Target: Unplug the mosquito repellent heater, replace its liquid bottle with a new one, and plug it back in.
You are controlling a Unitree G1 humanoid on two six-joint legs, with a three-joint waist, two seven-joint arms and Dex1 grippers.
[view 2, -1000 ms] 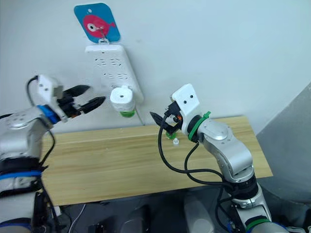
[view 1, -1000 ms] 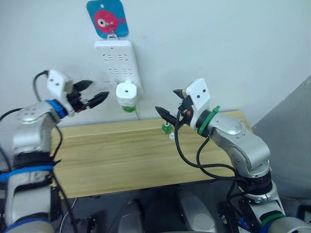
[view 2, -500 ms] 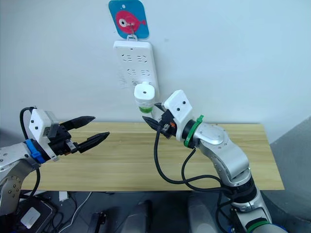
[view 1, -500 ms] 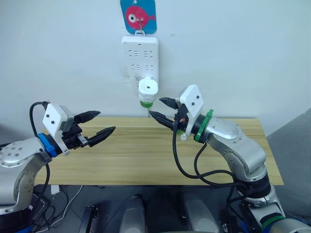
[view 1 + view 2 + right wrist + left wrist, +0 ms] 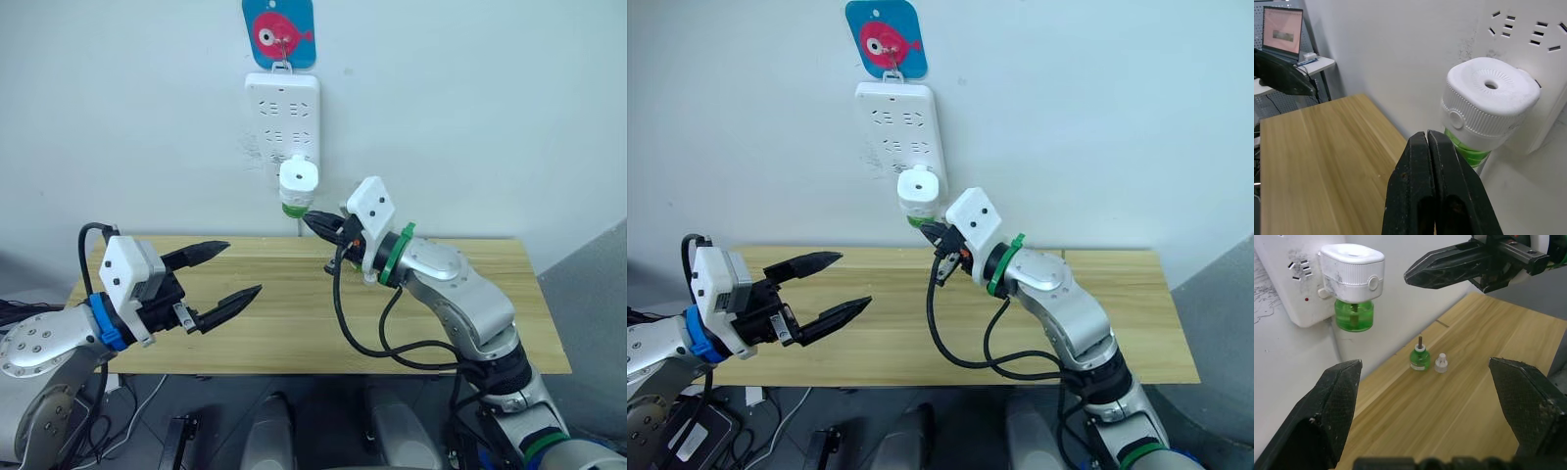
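White plastic marks the mosquito repellent heater [image 5: 299, 178], plugged into the lower end of the power strip [image 5: 281, 110] on the wall, in the left eye view. Since half a second ago the right gripper [image 5: 315, 222] has closed its fingers and moved toward the heater; its tip now sits just beside the green bottle [image 5: 294, 208] screwed under the heater, though I cannot tell whether it touches. The left gripper [image 5: 227, 271] has swung back from the wall over the wooden table [image 5: 294, 323], fingers spread wide and holding nothing. The heater's long axis runs vertical, vent up and bottle down.

From the right eye view the same holds: the right gripper's black tip lies just under the heater, by the strip's lower edge.

In the left wrist view, the two wide-apart fingers [image 5: 1327, 406] frame a spare green bottle [image 5: 1420, 358] standing upright on the table with its wick up, and a small white cap [image 5: 1441, 363] just beside it (apart, not touching). The heater shows side-on, its back against the strip.

In the right wrist view the fingers [image 5: 1420, 196] are pressed together with nothing between them, aimed at the heater's bottle; the round vent faces up.
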